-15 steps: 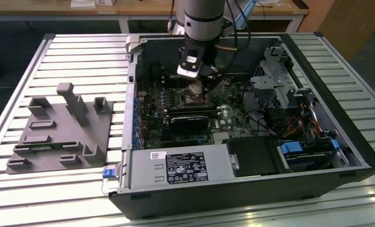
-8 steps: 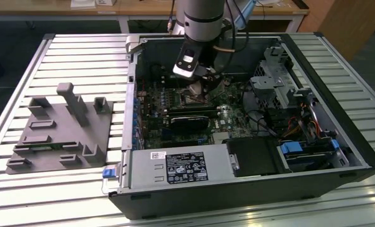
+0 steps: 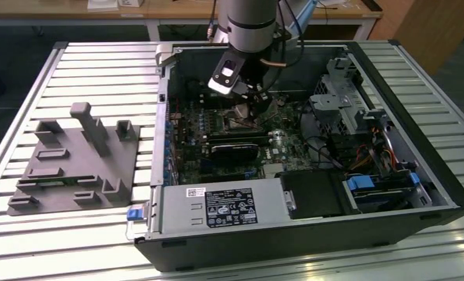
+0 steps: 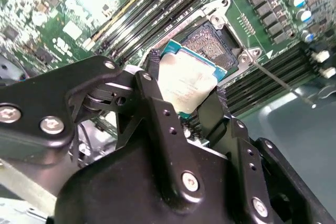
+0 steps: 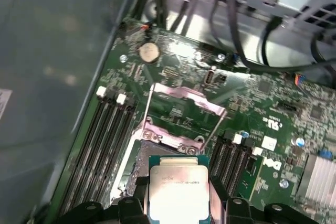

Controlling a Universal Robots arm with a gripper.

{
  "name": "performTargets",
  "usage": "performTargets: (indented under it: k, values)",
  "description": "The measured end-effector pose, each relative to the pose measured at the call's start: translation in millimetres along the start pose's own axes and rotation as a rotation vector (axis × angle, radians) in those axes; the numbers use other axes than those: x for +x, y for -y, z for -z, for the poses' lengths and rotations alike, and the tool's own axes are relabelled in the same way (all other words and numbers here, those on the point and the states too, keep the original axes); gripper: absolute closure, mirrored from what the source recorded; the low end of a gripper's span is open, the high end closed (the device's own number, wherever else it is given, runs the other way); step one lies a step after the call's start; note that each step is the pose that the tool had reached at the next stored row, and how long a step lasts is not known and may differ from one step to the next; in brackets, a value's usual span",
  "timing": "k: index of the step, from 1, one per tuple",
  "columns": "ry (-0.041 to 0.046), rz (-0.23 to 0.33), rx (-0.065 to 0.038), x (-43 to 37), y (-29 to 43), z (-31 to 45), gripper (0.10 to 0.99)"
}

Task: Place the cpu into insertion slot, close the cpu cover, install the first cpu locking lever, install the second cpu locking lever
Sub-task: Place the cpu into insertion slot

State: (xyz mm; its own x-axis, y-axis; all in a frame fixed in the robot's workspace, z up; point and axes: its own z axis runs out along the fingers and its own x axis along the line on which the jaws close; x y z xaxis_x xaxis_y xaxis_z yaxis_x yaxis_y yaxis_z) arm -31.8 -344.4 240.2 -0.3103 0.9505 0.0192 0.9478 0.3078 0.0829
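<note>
A slatted metal table (image 3: 99,64) carries an open computer case (image 3: 310,234), laid on its side so the board (image 3: 216,161) faces up and can be reached from above. A grey fixture (image 3: 68,164) is set on the exterior view's left, well apart from the work. The arm (image 3: 247,23) is reached down into the case. The pincer (image 4: 186,85) is clamped on the cpu (image 4: 184,74) by two opposite edges, with the fingers (image 4: 157,114) off the flat faces, likely so the underside contacts are spared and the chip is carried level. The cpu is held just over the slot (image 4: 212,40), overlapping it in part in both wrist views and not seated. Contact with the rim cannot be told. The cover (image 5: 184,98) is stood up, hinged open beyond the slot, so the socket is left clear for the chip. A thin lever (image 4: 278,83) is swung out to the side, unlatched, judged to be for the same reason. The placing step is judged in hand; the cover and levers are not yet done.
</note>
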Motion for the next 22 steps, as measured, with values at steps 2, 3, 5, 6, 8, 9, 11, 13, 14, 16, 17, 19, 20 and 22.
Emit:
performTargets:
  k: [2, 3, 5, 6, 8, 9, 11, 13, 14, 16, 17, 19, 20, 22]
  values:
    - [0.0031, -0.037, -0.001, 0.0, 0.1, -0.6, 0.545]
    - [0.0046, -0.055, -0.001, 0.0, 0.1, -0.8, 0.545]
    - [0.0075, -0.091, -0.002, 0.0, 0.1, -1.4, 0.545]
    - [0.009, -0.109, -0.002, 0.0, 0.1, -1.6, 0.545]
    - [0.0122, -0.146, -0.003, 0.0, 0.2, -2.2, 0.545]
    - [0.0136, -0.164, -0.003, 0.0, 0.2, -2.5, 0.545]
    - [0.0167, -0.2, -0.004, -0.1, 0.2, -3.0, 0.545]
    - [0.0197, -0.236, -0.005, -0.1, 0.3, -3.5, 0.545]
    - [0.0213, -0.255, -0.005, -0.1, 0.3, -3.7, 0.545]
    - [0.0242, -0.29, -0.006, -0.1, 0.3, -4.1, 0.545]
    - [0.0254, -0.305, -0.006, -0.1, 0.3, -4.3, 0.545]
    - [0.0267, -0.321, -0.006, 0.4, 0.3, -4.7, 0.545]
    - [0.0269, -0.324, -0.006, 0.9, 0.1, -5.0, 0.545]
    - [0.0271, -0.325, -0.006, 2.1, -0.3, -5.6, 0.545]
